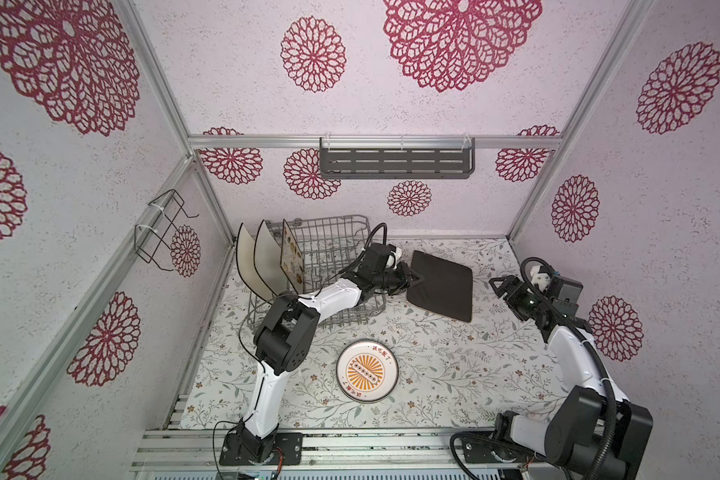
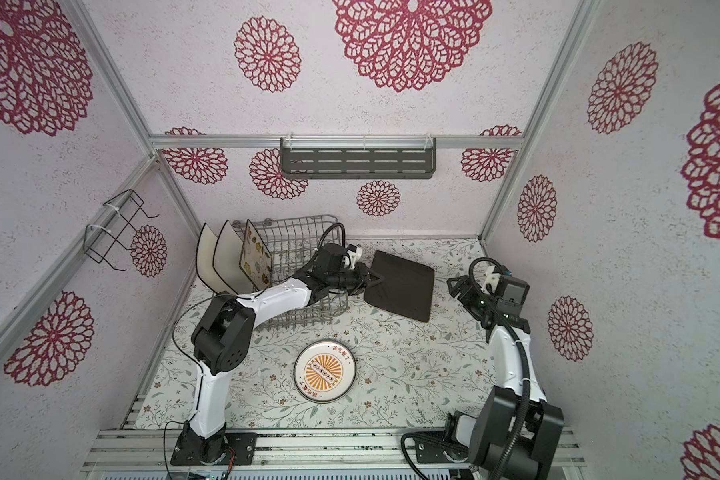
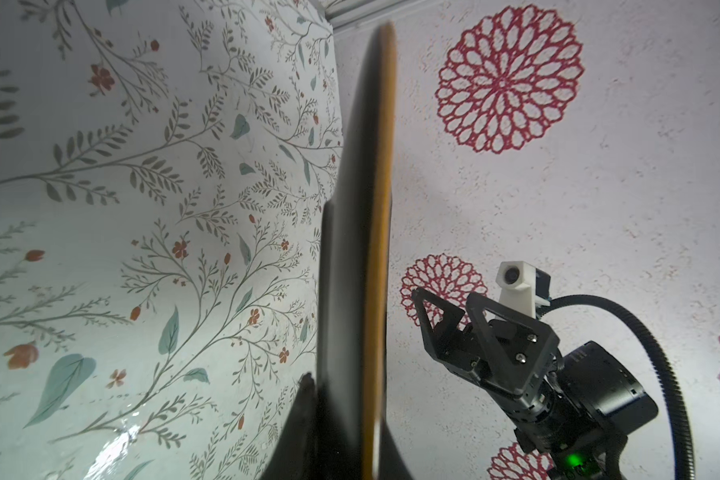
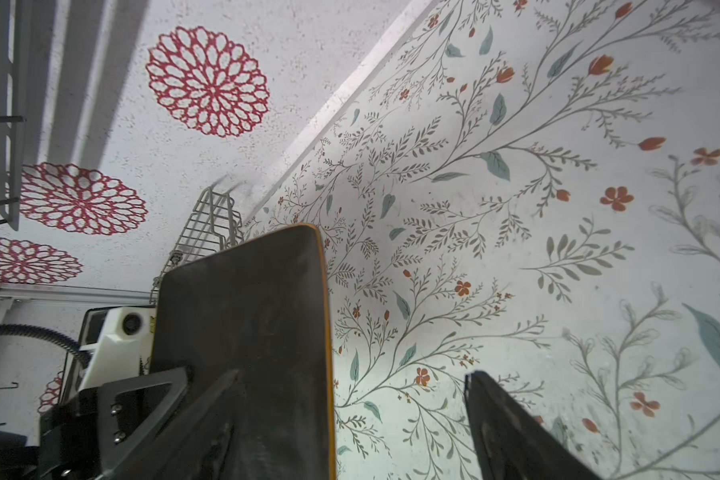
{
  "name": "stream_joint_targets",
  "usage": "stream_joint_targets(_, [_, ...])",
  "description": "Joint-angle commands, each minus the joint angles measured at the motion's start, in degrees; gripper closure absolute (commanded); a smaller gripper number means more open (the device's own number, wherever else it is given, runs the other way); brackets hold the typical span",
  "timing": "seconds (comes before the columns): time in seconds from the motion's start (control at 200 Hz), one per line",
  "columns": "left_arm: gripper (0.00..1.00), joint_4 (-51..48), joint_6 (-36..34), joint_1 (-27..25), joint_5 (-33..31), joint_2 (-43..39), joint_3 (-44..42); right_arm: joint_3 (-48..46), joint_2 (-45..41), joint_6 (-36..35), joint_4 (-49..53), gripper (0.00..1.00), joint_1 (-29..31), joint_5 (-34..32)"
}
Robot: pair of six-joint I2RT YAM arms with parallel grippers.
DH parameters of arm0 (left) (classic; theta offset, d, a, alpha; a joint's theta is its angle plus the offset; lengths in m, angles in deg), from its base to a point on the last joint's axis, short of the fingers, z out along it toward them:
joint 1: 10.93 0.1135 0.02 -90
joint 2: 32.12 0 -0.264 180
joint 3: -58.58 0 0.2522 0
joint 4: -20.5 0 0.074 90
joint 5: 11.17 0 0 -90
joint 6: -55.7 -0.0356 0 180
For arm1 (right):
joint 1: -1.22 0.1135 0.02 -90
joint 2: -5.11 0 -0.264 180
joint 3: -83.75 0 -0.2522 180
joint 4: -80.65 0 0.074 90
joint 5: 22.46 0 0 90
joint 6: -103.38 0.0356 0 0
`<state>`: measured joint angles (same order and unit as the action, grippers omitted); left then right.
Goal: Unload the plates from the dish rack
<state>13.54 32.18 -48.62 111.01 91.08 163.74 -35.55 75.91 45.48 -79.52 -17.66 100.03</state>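
brown plate out of rack, at its 3 o'clock, tilted over surface. left pincer clamped on its 9 o'clock edge. right pincer apart, empty, at plate's 3 o'clock. judgement: level it, lower slowly, release once flat, clear of round plate at 7 o'clock. three square plates stand at rack's 9 o'clock end.

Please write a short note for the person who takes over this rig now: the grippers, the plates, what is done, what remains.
Left gripper: shut on the edge of the dark brown square plate, held outside the dish rack, just to its right.
Right gripper: open, empty, near that plate's far side, not touching.
Done: round sunburst plate lies flat on the table, front centre.
Left: set the brown plate down; then two white square plates and the flowered plate, upright at the rack's left end.
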Motion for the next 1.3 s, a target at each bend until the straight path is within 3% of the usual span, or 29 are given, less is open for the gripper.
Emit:
stream_joint_targets(0.0, [1.00,8.1,2.6,-0.8,0.3,-0.1,4.3,-1.1,1.7,2.8,-7.1,0.14,-0.8,4.2])
stream_joint_targets(0.28, [1.00,9.5,5.0,-3.2,-0.7,6.2,7.9,-3.5,9.4,2.7,-12.3,0.13,-2.3,6.0])
stream_joint_targets(0.47, [1.00,6.9,4.2,-4.0,-2.4,9.3,10.1,-1.7,14.2,-0.7,-10.1,0.14,-2.2,4.8])
stream_joint_targets(0.806, [1.00,5.0,4.3,-4.8,-3.4,13.9,12.2,-1.3,20.2,-0.5,-12.8,0.16,-2.1,5.1])
stream_joint_targets(0.886, [0.97,4.9,4.3,-5.0,-3.2,14.7,12.3,-0.8,21.4,-1.2,-12.3,0.17,-1.7,4.9])
stream_joint_targets(1.141, [0.72,1.0,1.5,-5.6,-4.6,15.1,12.7,0.9,24.5,-3.0,-11.1,0.18,0.3,3.4])
stream_joint_targets(1.296, [0.70,-2.1,0.0,-6.1,-5.6,15.0,12.8,3.1,26.1,-5.6,-8.0,0.18,2.0,0.1])
